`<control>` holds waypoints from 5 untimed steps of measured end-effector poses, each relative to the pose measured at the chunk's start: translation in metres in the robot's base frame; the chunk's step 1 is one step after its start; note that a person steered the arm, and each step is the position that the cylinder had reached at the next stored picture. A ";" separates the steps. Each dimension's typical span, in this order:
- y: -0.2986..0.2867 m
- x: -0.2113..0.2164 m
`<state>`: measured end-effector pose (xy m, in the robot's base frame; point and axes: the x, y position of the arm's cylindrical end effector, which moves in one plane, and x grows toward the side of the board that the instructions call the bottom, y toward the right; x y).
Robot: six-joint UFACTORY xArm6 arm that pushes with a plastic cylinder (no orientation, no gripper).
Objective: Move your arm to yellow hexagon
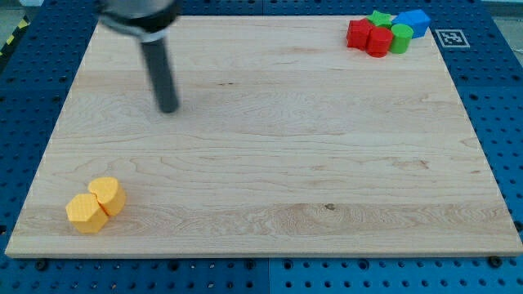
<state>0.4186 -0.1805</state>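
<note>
Big wooden board (pixel 270 147) on a blue pegboard (pixel 490 82). No pincer on this rig btw, just a rod, so nothing to open or hold. My tip (pixel 168 109) sits far-left, touching nothing. Approach step imo, barely started. Two yellow blocks near-left, touching; yellow hexagon (pixel 86 213) is prob the nearer one, hard to tell. Next: slide toward near-left w/o bumping the other yellow block (pixel 108 194). Red/green/blue cluster (pixel 386 33) far right, irrelevant.

Yellow hexagon (pixel 86 213) lies flat near the board's bottom-left corner.
</note>
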 end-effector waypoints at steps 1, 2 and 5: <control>-0.124 0.041; -0.124 0.041; -0.124 0.166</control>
<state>0.5846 -0.3040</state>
